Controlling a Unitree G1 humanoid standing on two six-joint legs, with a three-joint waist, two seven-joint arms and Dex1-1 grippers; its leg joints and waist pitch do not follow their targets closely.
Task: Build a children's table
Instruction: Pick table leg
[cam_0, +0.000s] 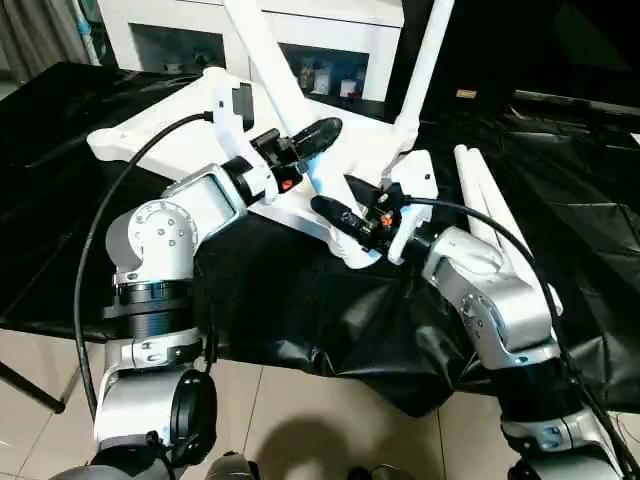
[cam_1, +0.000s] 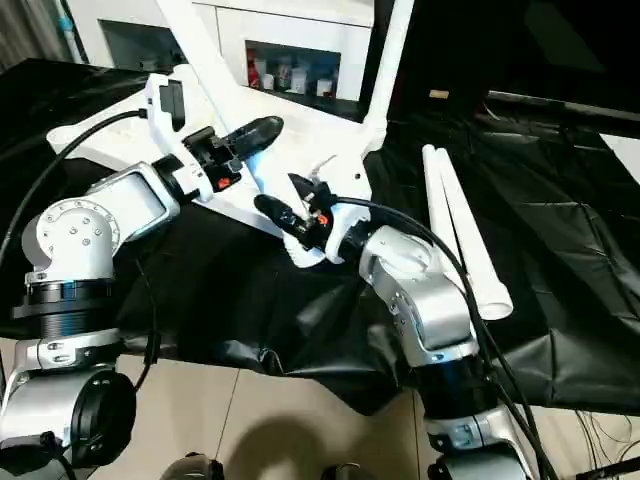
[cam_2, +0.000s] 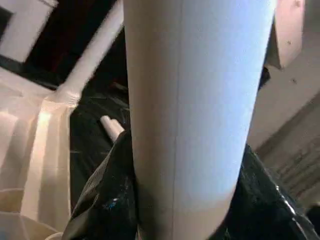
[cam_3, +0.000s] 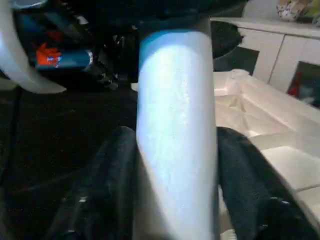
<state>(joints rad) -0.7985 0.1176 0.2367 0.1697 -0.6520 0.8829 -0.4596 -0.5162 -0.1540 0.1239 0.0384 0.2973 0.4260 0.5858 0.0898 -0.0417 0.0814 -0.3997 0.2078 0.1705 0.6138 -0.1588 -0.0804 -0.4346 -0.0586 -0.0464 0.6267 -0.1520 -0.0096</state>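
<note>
Tabletop (cam_0: 200, 130): white plastic, smooth, faint sheen, moulded ribs on the upturned side. Legs (cam_1: 455, 225): white plastic tube, smooth, satin; the leg (cam_2: 195, 115) seen close up shows a fine lengthwise seam line. Counter covering (cam_0: 300, 310): black sheet, glossy, crinkled, catching highlights at its folds. Forearms (cam_0: 160, 240): silver metal, brushed-looking, matt. Left hand's fingers (cam_2: 100, 200): black, slightly shiny. Floor (cam_0: 330, 420): pale tiles, smooth, reflective.

Upright leg (cam_0: 262, 55) top cropped, shelf items (cam_0: 322, 76) indistinct
</note>
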